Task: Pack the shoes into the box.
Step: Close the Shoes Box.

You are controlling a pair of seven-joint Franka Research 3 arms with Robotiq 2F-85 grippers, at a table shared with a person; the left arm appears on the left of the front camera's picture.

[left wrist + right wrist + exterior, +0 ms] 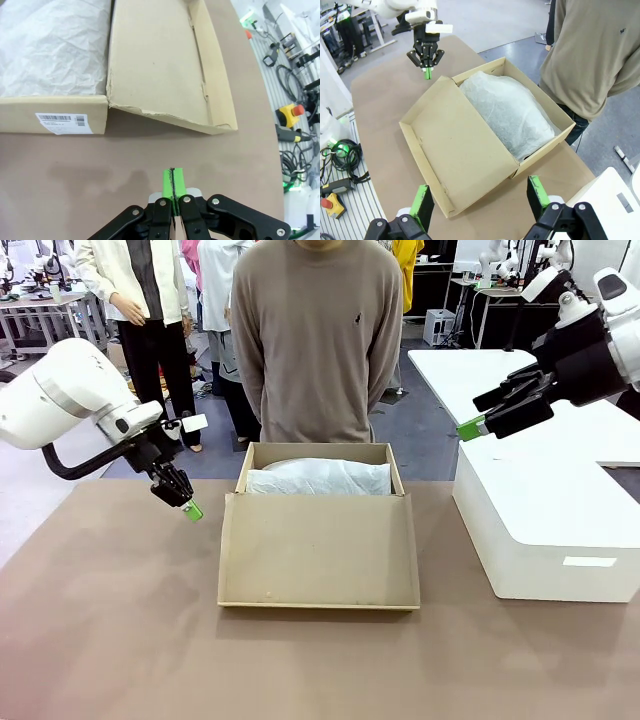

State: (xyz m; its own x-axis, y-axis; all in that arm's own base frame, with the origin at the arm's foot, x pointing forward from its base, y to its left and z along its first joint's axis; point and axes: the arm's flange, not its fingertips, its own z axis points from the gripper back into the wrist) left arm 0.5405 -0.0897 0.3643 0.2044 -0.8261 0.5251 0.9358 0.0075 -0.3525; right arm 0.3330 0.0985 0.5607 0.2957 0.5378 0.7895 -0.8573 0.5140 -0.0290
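The tan cardboard box [318, 453] stands open at the table's middle, its lid flap [318, 550] lying flat toward me. Crumpled white tissue paper [320, 478] fills its inside. The shoes are hidden from view. My left gripper [192, 510] hangs shut with nothing in it, just above the table to the left of the box. In the left wrist view its green pads [173, 182] press together over bare tabletop, near the box's labelled side [55, 121]. My right gripper [470, 428] is open and raised high to the right of the box; in the right wrist view it [479, 189] looks down on the lid flap [455, 150].
A large white block [545, 530] sits on the table to the right of the box. A person in a grey-brown sweater [315, 340] stands at the far edge behind the box. Brown tabletop [110, 620] lies bare left and front.
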